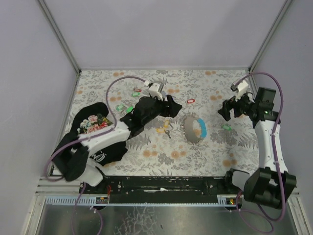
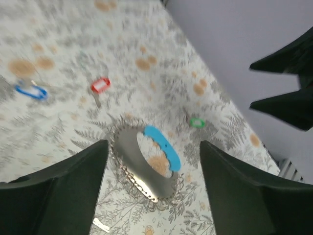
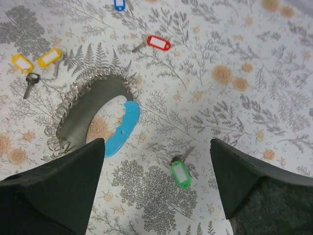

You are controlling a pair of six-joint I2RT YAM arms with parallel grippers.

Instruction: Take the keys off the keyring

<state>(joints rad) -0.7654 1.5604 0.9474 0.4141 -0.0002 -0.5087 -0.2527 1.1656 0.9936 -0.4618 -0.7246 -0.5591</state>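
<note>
Fingers of our left arm (image 1: 172, 105) hang spread, empty, aimed at the strap loop (image 1: 194, 128) mid-frame, likely drawing back; right of it the green key tag (image 1: 227, 128) lies loose on the surface (image 1: 205, 149), under our right fingers (image 1: 226, 111), spread too.

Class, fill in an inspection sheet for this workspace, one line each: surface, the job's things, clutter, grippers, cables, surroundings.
Surface: table covered in a print of grey ferns and orange flowers.
Job's things: keyring, a grey strap loop with a blue section and small metal rings along its edge; green key tag lies apart from it on the table.
Clutter: red tag; yellow tags; blue tag; more green and red tags far left; black floral cloth under the left arm.
Grippers: left gripper open, pointed at the keyring; right gripper open, empty.
Cables: purple cables, one looping off each arm.
Surroundings: plain pale walls, metal corner posts.
</note>
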